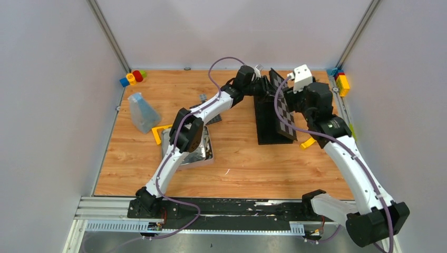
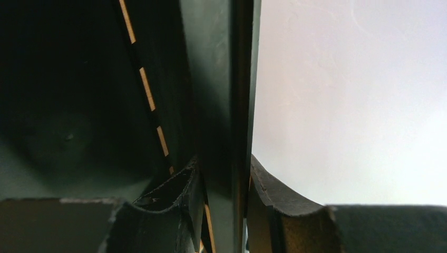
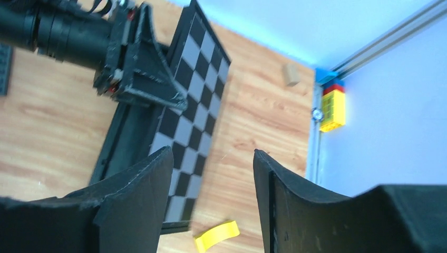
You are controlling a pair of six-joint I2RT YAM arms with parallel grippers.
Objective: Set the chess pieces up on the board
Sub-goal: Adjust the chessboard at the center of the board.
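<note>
Board (image 3: 203,68), just one, tilted up.

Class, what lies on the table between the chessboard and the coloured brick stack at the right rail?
Between chessboard and brick stack: bare wooden tabletop with one small tan block, shown in the right wrist view.

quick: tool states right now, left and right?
Left tool: closed on the edge of the board's raised half.
Right tool: open, holding nothing.
</note>
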